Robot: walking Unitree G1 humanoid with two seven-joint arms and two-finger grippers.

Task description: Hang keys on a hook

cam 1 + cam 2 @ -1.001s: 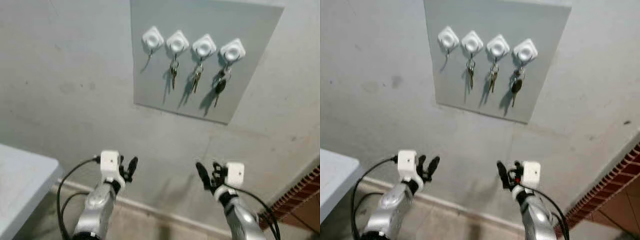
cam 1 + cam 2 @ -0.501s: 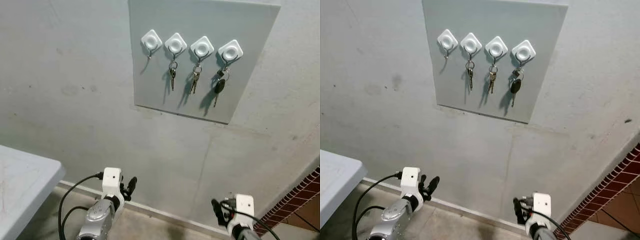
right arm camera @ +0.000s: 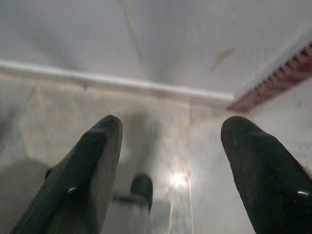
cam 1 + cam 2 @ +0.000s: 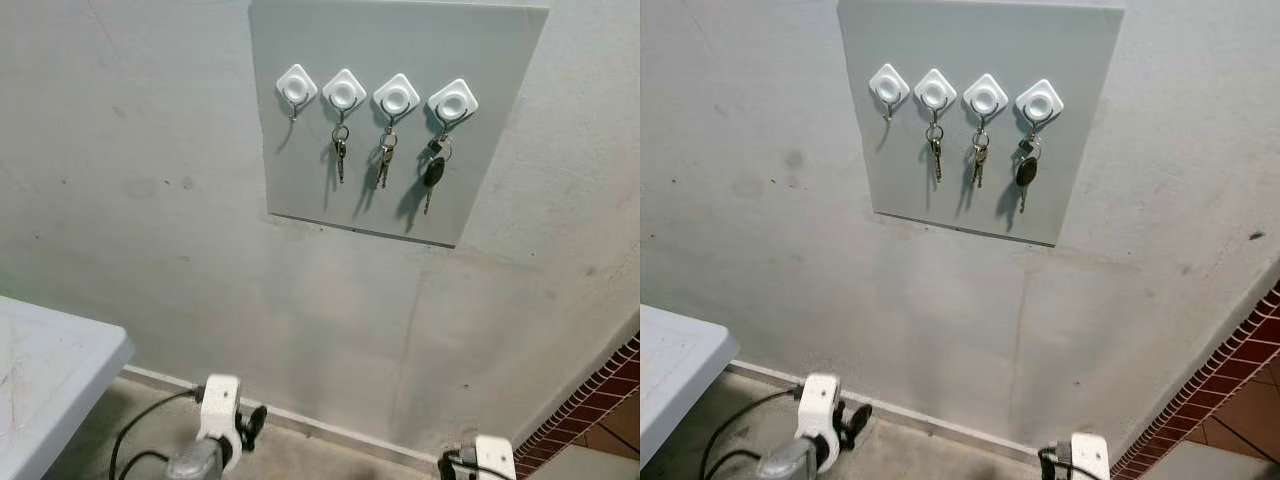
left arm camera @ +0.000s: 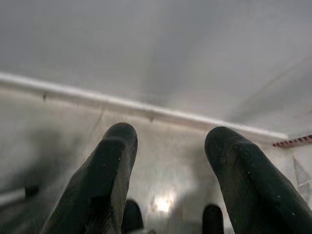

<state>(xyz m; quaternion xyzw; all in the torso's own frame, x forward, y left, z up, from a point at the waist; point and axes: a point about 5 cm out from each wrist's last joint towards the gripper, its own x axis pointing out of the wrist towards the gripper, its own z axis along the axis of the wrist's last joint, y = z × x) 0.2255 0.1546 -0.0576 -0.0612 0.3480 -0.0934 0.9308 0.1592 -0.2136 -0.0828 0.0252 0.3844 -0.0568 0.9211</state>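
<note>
A grey board [image 4: 300, 180] on the wall carries four white diamond hooks. The leftmost hook [image 4: 296, 86] is bare. A small key bunch [image 4: 341, 152] hangs from the second, another bunch [image 4: 384, 160] from the third, and a black-headed key [image 4: 433, 172] from the fourth. My left gripper [image 4: 250, 425] hangs low near the floor, far below the board. In its wrist view it [image 5: 170, 141] stands open and holds nothing. My right gripper [image 3: 173, 131] is open too, pointing at the floor and skirting; its white wrist housing [image 4: 492, 455] peeks in at the bottom edge.
A white table corner [image 4: 50, 370] juts in at the lower left. A pale skirting strip [image 4: 330, 428] runs along the foot of the wall. Red brick edging [image 4: 600, 395] climbs at the lower right.
Both arms have dropped from chest height to the bottom edge of the picture. The keys on the board have not moved; the view has shifted slightly.
</note>
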